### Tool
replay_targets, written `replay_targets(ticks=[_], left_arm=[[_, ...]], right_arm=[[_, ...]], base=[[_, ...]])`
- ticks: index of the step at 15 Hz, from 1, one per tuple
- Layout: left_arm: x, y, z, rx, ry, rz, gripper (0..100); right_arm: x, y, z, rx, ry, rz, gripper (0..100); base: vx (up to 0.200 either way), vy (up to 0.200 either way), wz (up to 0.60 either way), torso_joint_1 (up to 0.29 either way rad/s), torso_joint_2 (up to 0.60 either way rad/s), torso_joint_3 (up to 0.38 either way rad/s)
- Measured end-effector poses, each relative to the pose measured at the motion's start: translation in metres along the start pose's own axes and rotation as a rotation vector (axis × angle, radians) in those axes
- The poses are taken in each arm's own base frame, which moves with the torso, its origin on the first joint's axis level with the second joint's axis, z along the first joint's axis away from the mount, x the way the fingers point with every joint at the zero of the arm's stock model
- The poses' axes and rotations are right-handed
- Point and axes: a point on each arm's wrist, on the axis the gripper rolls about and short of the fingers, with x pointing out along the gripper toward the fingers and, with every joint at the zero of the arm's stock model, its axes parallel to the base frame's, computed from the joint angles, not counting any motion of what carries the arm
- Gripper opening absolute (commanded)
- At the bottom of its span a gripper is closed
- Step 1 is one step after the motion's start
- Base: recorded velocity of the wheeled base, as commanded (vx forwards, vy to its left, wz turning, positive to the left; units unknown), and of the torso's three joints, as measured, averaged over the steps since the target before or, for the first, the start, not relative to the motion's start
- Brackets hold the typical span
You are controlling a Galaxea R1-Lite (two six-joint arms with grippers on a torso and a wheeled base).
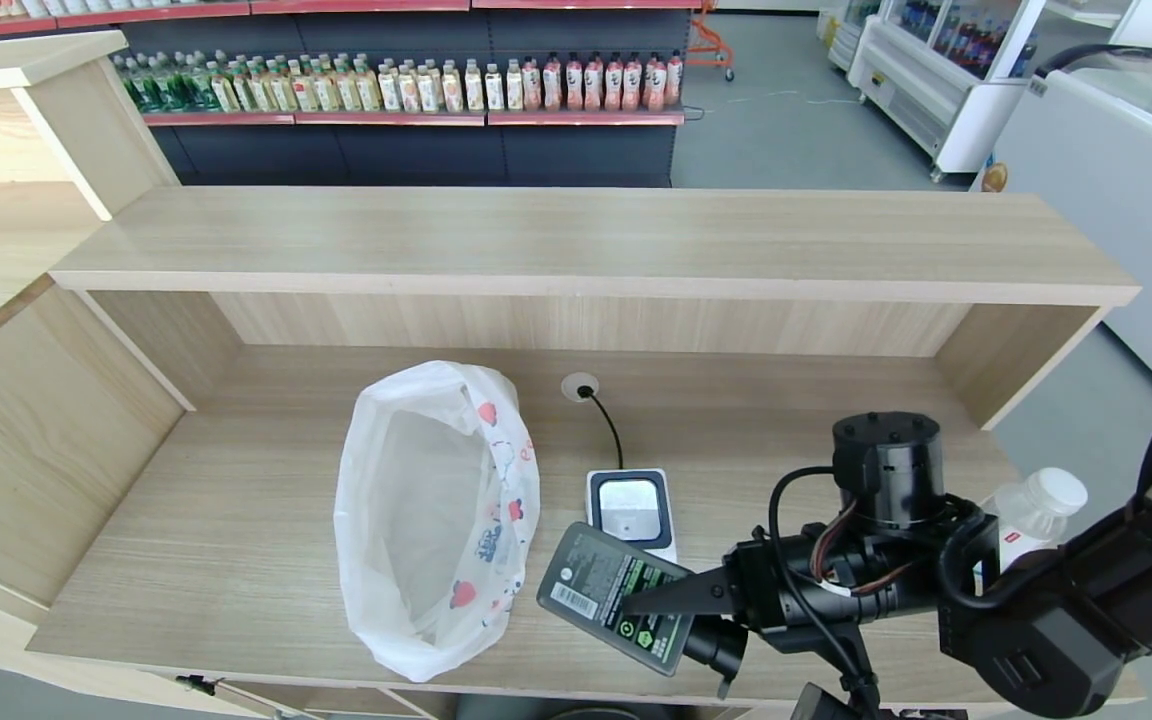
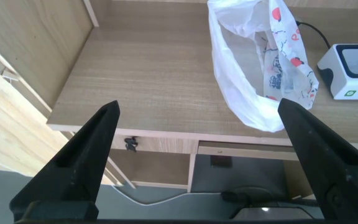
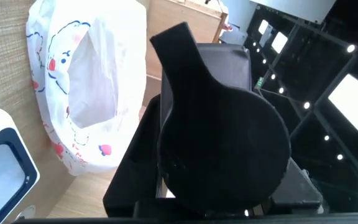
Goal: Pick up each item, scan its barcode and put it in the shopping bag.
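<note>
The dark packet [image 1: 616, 598] is clamped in your right pincer [image 1: 668, 598], barcode upward, with the scanner [image 1: 630, 507] just beyond the pincer and the bag [image 1: 436, 520] close on its left. The bag looks empty, so bagging is not yet done, and a bottle [image 1: 1036, 508] waits behind the pincer. Your left pincer [image 2: 199, 111] hangs wide open, holding nothing.

We can read no words or numbers anywhere. The dark packet [image 1: 608, 598] above the desk's [image 1: 236, 500] front edge bears a white barcode [image 1: 573, 600] and green marks, the print too small; the scanner [image 2: 353, 70] carries two illegible stickers [image 2: 350, 94].
</note>
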Motion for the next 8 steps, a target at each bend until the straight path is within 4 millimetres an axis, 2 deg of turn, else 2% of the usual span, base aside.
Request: replay_targets(ticks=[8], left_arm=[[0.0000,0.0000,0.0000,0.000,0.000,0.000,100]], right_arm=[[0.0029,-0.0008,-0.0002,0.045,-0.005,-0.005,0]], base=[[0.000,0.000,0.00,0.000,0.00,0.000]])
